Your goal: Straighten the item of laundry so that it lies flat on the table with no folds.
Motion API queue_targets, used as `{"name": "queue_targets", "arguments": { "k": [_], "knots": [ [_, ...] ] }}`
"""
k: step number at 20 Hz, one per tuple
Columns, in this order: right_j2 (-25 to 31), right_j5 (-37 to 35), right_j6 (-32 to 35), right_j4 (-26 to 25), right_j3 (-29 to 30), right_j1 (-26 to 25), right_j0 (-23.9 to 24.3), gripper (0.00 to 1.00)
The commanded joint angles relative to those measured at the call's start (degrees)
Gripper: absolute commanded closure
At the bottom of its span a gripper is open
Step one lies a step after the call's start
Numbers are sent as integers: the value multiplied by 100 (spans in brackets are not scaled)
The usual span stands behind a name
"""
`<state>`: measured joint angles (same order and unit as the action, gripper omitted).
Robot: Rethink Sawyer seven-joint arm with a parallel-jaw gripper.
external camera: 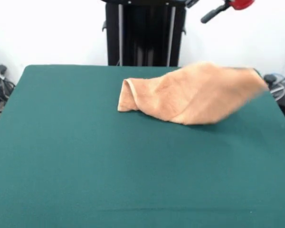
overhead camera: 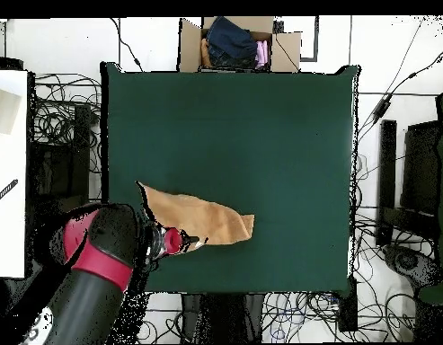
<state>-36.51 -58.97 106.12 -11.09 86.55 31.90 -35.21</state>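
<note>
I could not tell whether the gripper [overhead camera: 190,241] was wide, narrow or holding anything; overhead it sat at the towel's [external camera: 190,95] edge nearest the robot's base. The towel lay bunched and folded on the green table [external camera: 109,175], toward the base side, 1 end raised and blurred. A cardboard box [overhead camera: 238,43] of clothes stood beyond the far edge.

Behind me stands a plain white wall [external camera: 47,28], evenly lit. Around my counter the pale floor [overhead camera: 386,54] is strewn with tangled black cables [overhead camera: 58,117], and an open cardboard box [overhead camera: 238,40] holding dark and pink clothes sits just beyond the far edge. A white surface [overhead camera: 7,171] runs along one side.
</note>
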Motion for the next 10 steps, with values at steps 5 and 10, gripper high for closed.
{"name": "queue_targets", "arguments": {
  "k": [5, 10],
  "knots": [
    [271, 160, 1478, 437, 358, -16, 525, 0],
    [636, 502, 1376, 919, 867, 261, 912, 0]
  ]
}}
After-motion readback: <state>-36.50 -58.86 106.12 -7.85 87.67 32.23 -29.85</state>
